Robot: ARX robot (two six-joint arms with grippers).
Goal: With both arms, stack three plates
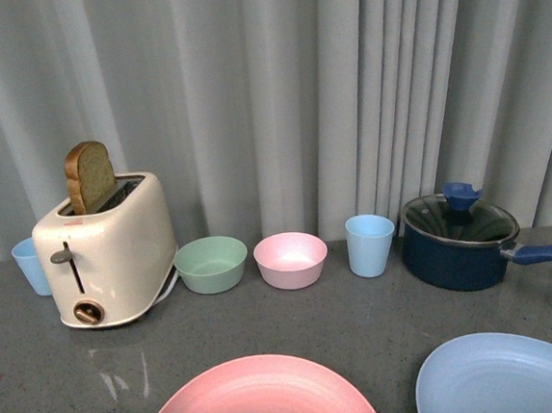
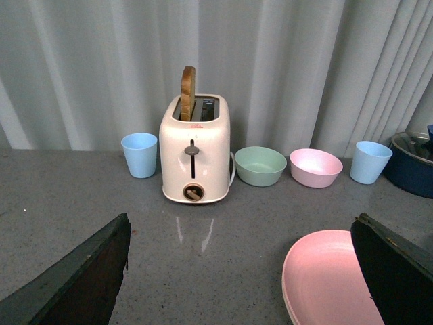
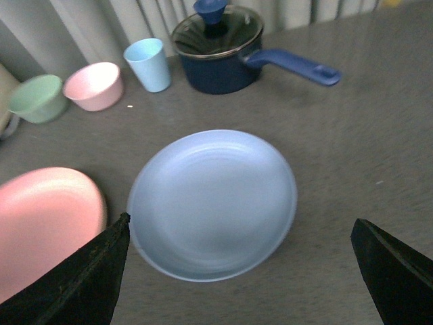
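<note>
Plainly not yet stacked. Lying flat and apart at the near edge of the tabletop (image 1: 364,324): pink plate (image 1: 259,403) about midway along that edge, light blue plate (image 1: 509,379) toward the near right corner, with a strip of bare surface between. No sign of a third plate in any view.

Wide open and empty: left gripper (image 2: 240,223), hanging over bare tabletop with the pink plate just beside one of its fingers. Likewise spread wide and holding nothing: right gripper (image 3: 240,223), poised over the light blue plate, which lies between its fingers in the right wrist view. Height above the plate not clear; no touch visible.

Ranged along the far edge, well apart from the plates: toaster (image 1: 106,255) with a slice of toast (image 1: 89,174) standing up out of it, blue cup (image 1: 30,267) to the left of it, green bowl (image 1: 210,263), pink bowl (image 1: 290,259), second blue cup (image 1: 370,245), and dark blue pot (image 1: 459,248) with glass lid (image 1: 456,218) toward the far right corner.

Probably stiff and light, going by the matte moulded look; unlikely to flex, and likely not very fragile, though hard to be sure. Shallow and wide, sitting flush, so little room for a finger underneath. Best taken at the rim: one finger over the lip, the other eased under it, on the side nearest the arm. Likely to slide on the smooth tabletop if pushed rather than pinched. Liable to tip in a thin rim hold, so lift level and set down centred.
</note>
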